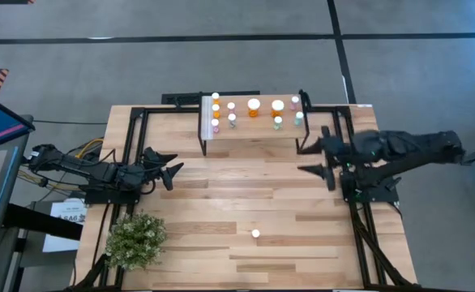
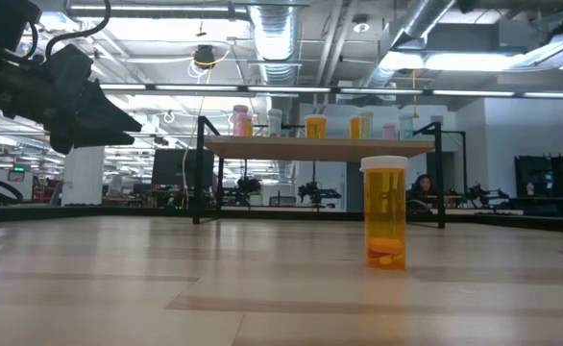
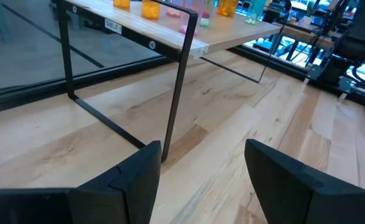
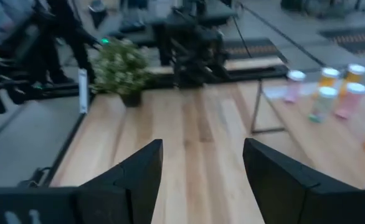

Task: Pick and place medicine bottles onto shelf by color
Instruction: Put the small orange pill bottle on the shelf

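A lone orange medicine bottle [image 1: 255,234] with a white cap stands upright on its base on the tabletop toward the near edge, large in the low view [image 2: 384,211]. Several more orange, pink and pale green bottles [image 1: 254,107] stand on the shelf [image 1: 250,134] at the table's far edge. My left gripper [image 1: 173,166] hovers open at the table's left side, its fingers [image 3: 201,155] pointing toward the shelf's black leg [image 3: 177,87]. My right gripper [image 1: 314,158] hovers open just in front of the shelf's right end, facing left [image 4: 202,152]. Neither is near the lone bottle.
A small potted plant [image 1: 136,238] stands at the table's near left corner, also seen in the right wrist view [image 4: 121,68]. Black frame rails [image 1: 128,154] run along both table sides. Bare wood lies between the shelf and the lone bottle.
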You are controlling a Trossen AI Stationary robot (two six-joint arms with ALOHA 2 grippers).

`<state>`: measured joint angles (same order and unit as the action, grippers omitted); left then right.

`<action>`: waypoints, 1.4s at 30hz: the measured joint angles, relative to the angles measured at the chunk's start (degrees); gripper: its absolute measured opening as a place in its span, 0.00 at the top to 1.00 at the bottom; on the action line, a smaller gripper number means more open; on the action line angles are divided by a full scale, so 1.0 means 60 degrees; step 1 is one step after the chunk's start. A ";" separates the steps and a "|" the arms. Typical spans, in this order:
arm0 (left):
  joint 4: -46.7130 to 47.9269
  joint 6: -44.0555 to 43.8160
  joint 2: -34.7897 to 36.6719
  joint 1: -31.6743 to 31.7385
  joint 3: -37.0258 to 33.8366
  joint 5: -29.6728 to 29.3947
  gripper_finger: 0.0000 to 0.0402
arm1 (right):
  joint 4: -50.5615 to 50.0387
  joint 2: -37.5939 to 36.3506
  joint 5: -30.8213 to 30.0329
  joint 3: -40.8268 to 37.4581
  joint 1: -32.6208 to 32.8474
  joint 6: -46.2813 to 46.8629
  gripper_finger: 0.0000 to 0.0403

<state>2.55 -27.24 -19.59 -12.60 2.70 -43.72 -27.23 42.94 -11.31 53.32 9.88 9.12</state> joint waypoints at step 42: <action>-0.0001 0.0002 -0.0001 -0.0001 0.0000 -0.0015 0.45 | 0.3175 -0.5821 -0.4444 -0.7425 0.1007 0.0227 0.39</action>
<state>2.54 -27.23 -19.60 -12.61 2.70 -43.81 -8.18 8.02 -37.98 8.77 15.92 10.48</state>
